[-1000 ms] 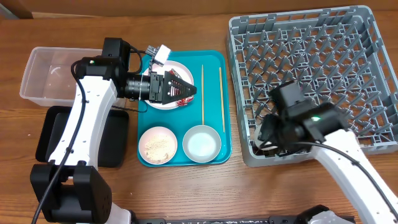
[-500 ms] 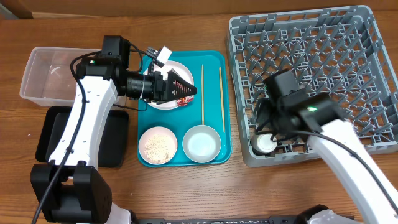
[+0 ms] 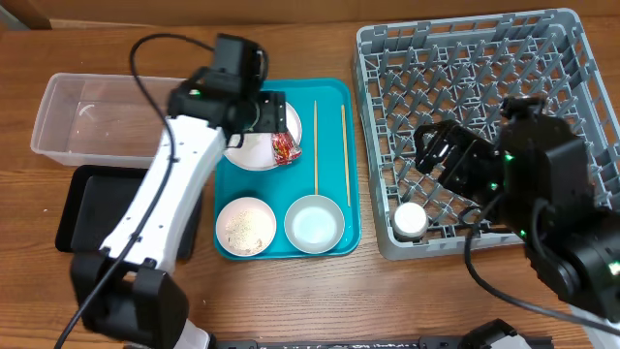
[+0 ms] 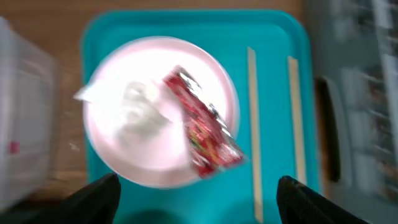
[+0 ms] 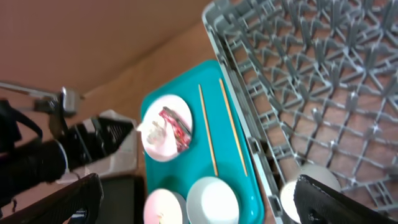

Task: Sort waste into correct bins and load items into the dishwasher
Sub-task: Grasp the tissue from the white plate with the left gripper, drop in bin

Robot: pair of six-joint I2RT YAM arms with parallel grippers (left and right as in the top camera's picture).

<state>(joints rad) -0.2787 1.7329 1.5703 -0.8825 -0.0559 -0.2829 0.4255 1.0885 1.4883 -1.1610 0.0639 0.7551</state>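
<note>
A crinkled red wrapper (image 4: pixel 202 127) and a crumpled white tissue (image 4: pixel 137 106) lie on a white plate (image 4: pixel 149 155) at the back of the teal tray (image 3: pixel 334 247). My left gripper (image 4: pixel 199 202) hovers above that plate, open and holding nothing. Two chopsticks (image 3: pixel 315 145) lie side by side on the tray to the right. A small plate with rice (image 3: pixel 245 225) and a bowl (image 3: pixel 314 223) sit at the tray's front. A small white cup (image 3: pixel 410 220) stands in the front left corner of the grey dish rack (image 3: pixel 542 68). My right gripper (image 3: pixel 434 150) is raised over the rack, open and empty.
A clear tub (image 3: pixel 58 145) stands at the back left. The black tray (image 3: pixel 82 228) lies in front of it, partly under my left arm. The rack's upright pegs cover most of the table's right side.
The right gripper opened, left the cup in the rack's front left corner and lifted away to the right. The left gripper came lower and now points down over the plate.
</note>
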